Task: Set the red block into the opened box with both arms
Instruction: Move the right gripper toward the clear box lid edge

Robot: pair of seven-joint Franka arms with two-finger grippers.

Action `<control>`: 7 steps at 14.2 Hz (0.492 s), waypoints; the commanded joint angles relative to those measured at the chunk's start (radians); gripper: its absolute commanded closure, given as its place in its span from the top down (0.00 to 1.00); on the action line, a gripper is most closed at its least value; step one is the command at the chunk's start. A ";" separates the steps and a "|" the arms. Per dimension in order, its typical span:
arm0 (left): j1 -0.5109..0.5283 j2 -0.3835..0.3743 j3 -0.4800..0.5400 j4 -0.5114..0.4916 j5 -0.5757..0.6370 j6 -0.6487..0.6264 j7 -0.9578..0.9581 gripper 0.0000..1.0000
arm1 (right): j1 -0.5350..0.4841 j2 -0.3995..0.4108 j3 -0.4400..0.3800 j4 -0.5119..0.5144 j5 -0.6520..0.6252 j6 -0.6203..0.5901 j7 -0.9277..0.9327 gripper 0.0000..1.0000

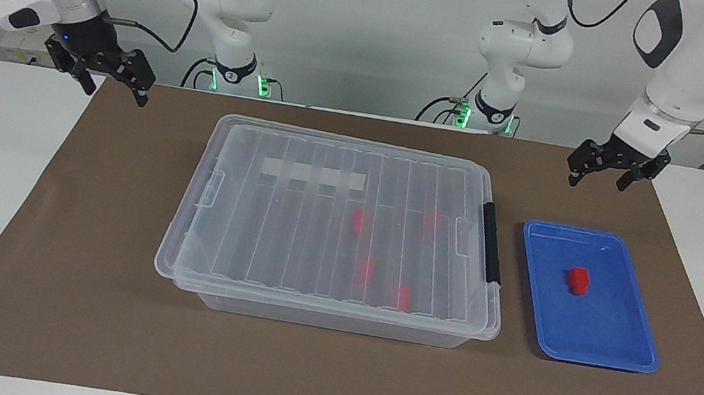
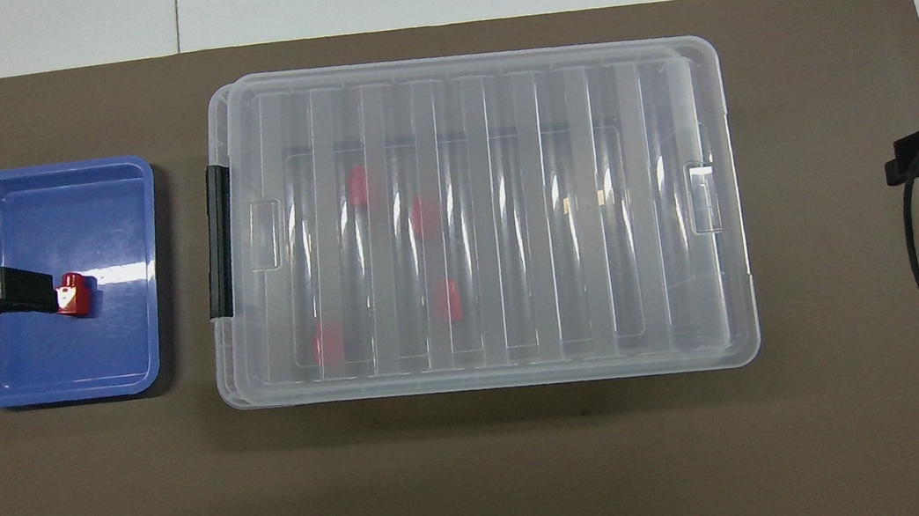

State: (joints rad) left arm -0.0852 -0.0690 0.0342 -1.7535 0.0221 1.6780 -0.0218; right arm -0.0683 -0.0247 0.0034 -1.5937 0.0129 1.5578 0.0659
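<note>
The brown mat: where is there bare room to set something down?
A wide bare strip of mat runs along the edge farthest from the robots. More lies between the box and the right arm's end. The gap between box and blue tray is tight.

No legible text, brand, number or sign appears in either view: the whitish label strip on the ribbed transparent lid of the large clear plastic storage box reads blank, and no other surface carries readable marking.
</note>
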 commanded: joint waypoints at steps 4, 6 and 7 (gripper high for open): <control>-0.001 -0.011 0.003 -0.004 0.021 0.002 0.003 1.00 | -0.007 -0.003 0.004 -0.003 0.015 -0.004 -0.018 1.00; -0.001 -0.009 0.003 -0.004 0.021 0.002 0.003 1.00 | 0.008 -0.006 0.009 -0.020 0.013 0.020 0.017 1.00; -0.001 -0.011 0.003 -0.004 0.019 0.002 0.003 1.00 | 0.031 -0.015 0.010 -0.040 0.010 0.053 0.029 1.00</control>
State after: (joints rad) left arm -0.0852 -0.0690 0.0343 -1.7536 0.0221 1.6780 -0.0218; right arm -0.0614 -0.0248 0.0048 -1.5973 0.0135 1.5652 0.0681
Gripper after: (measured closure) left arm 0.000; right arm 0.000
